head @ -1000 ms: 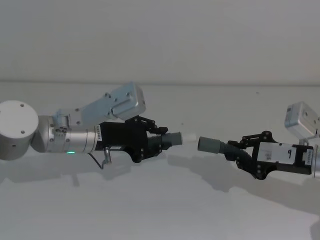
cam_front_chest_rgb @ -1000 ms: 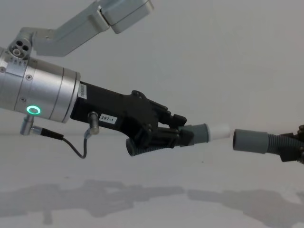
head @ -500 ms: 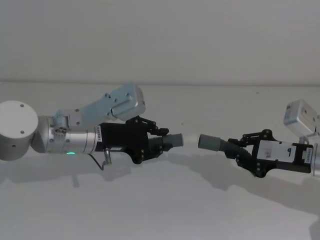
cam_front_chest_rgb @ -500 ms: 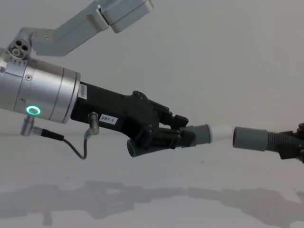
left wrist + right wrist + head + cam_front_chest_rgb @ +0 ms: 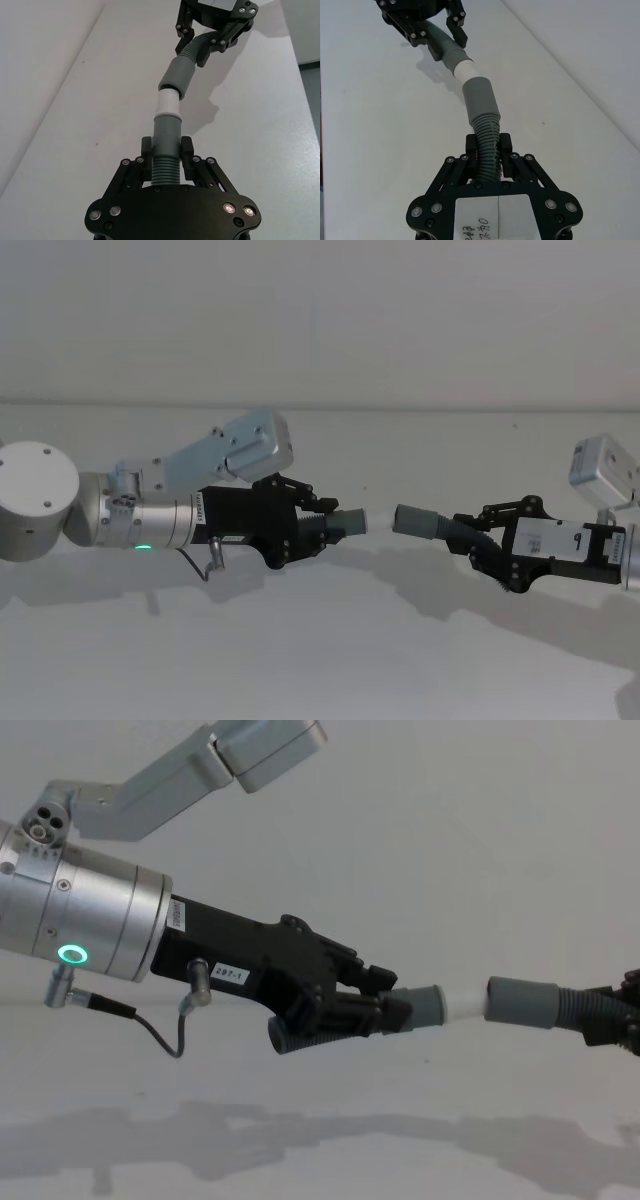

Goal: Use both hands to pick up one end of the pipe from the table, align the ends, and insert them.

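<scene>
Head view: the left gripper point(image 5: 325, 528) was recorded above the table point(image 5: 330, 660), its fingers pinched on the ribbed body of the left pipe piece point(image 5: 345, 524). The right gripper point(image 5: 478, 537) was recorded to the right of that piece, pinched on the right pipe piece point(image 5: 425, 524). Compared with a second earlier, the gap between the two ends had narrowed; the grey socket collar point(image 5: 410, 521) was carried leftward, toward the left piece.

Left wrist view: the white-ringed end point(image 5: 166, 103) of the left piece was seen meeting the mouth of the socket collar point(image 5: 177, 76), just entered or touching; the depth could not be told. The two pieces were roughly in line.

Right wrist view: the socket collar point(image 5: 480, 99) was held ahead of the right gripper point(image 5: 488, 154), with the white end point(image 5: 464, 69) at its mouth.

Chest view: the white end point(image 5: 463, 1002) was noted between the left piece's grey shoulder point(image 5: 424, 1006) and the socket collar point(image 5: 522, 1002), touching the collar. A second earlier a clear gap had separated them. Both pieces were held above the table.
</scene>
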You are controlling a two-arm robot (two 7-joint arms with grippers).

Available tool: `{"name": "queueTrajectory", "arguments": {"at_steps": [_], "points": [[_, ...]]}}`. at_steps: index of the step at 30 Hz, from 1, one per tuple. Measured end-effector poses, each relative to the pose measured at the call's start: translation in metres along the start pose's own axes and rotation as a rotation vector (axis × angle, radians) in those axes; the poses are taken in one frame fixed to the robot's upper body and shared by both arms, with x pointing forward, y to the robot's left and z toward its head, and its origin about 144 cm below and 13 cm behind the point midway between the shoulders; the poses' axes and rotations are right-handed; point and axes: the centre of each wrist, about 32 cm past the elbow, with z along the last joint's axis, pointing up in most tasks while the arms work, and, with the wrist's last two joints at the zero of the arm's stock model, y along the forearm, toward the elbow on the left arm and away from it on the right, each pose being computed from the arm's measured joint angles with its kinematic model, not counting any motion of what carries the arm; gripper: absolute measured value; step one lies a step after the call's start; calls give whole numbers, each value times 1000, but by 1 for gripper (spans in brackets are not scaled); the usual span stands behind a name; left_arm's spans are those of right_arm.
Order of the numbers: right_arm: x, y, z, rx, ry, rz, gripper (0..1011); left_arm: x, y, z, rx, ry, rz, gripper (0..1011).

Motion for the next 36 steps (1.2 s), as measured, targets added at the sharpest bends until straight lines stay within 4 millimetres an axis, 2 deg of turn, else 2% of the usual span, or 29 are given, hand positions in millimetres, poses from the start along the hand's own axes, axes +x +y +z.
{"name": "queueTrajectory", "arguments": {"at_steps": [18, 36], "points": [[-1, 3, 2, 24, -3, 21, 262, 1, 1, 1, 3, 7, -2, 332], [0, 6, 2, 32, 5, 30, 262, 0, 2, 0, -26, 1, -108, 332]]}}
